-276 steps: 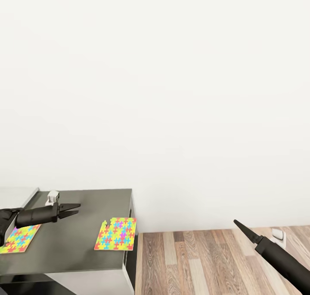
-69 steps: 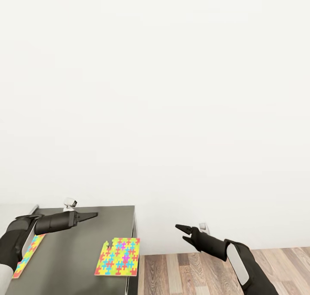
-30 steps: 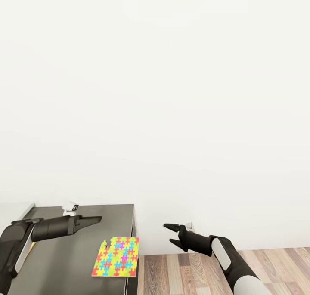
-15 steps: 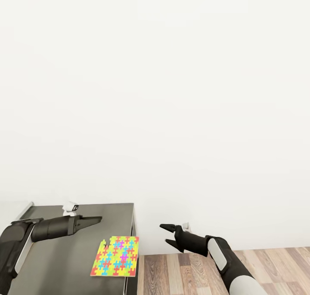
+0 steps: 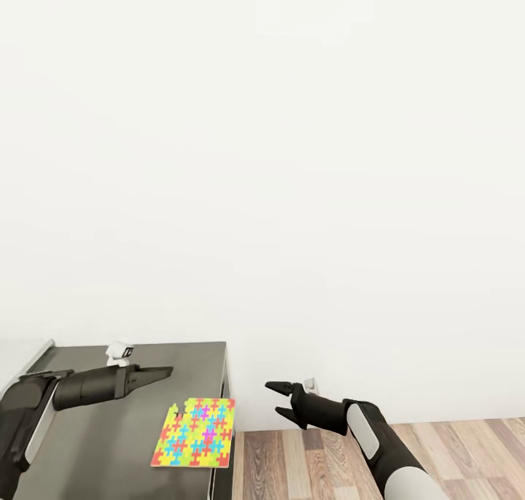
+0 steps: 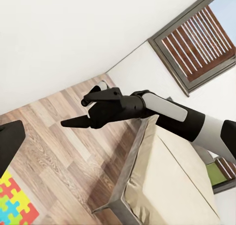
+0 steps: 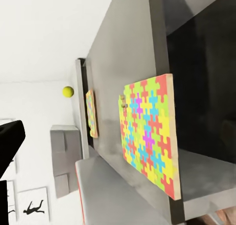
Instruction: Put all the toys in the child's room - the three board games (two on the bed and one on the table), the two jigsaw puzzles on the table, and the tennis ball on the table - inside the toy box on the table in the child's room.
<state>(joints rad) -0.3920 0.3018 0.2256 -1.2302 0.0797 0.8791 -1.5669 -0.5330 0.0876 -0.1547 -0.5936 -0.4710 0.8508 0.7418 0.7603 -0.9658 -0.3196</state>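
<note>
Right claw [image 5: 274, 399], fingers apart, hovers over wood floor [image 5: 452, 456] beside table [image 5: 109, 442].

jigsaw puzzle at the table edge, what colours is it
Mostly yellow, with red, blue, green and pink interlocking pieces. The jigsaw puzzle shows best in the right wrist view.

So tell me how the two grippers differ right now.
Both grippers have their fingers spread. The left one hangs over the dark table; the right one hangs beyond the table's end, over the wood floor. Both are black and hold nothing.
</note>
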